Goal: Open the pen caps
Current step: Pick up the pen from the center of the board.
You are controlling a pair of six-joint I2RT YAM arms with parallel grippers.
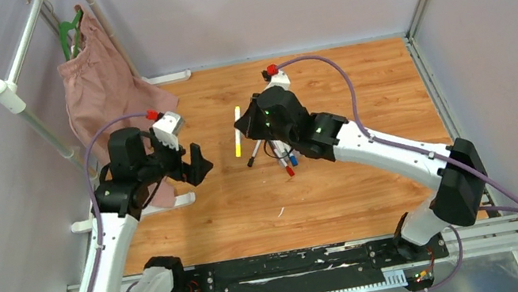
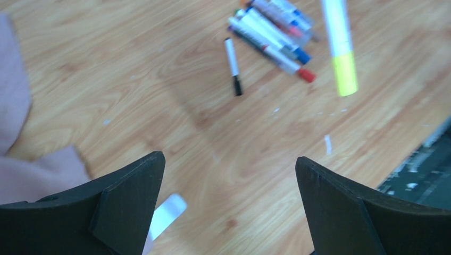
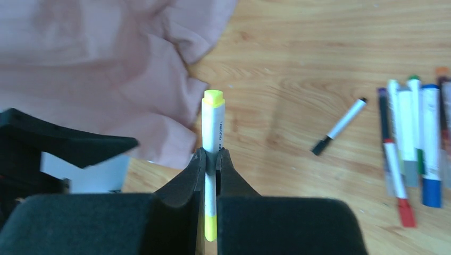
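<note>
My right gripper [image 3: 211, 159] [image 1: 246, 126] is shut on a white highlighter [image 3: 213, 125] with yellow ends, held above the wooden table [image 1: 345, 195]. The same highlighter [image 2: 340, 48] [image 1: 237, 130] shows blurred in the left wrist view. A bunch of capped pens [image 1: 281, 154] [image 2: 276, 32] [image 3: 415, 143] lies on the table under the right arm, with a red cap [image 2: 306, 75] [image 3: 407, 211] and a blue cap [image 2: 302, 56] [image 3: 432, 192] showing. A thin black-capped pen [image 2: 232, 65] [image 3: 340, 125] lies apart from them. My left gripper [image 2: 228, 159] [image 1: 195, 165] hangs open to the left, holding nothing.
A pink cloth [image 1: 108, 84] [image 3: 95, 69] hangs from a white rack [image 1: 22, 51] at the back left and spills onto the table. A white bracket [image 1: 177, 202] lies under the left arm. A black rail [image 1: 279, 275] runs along the near edge.
</note>
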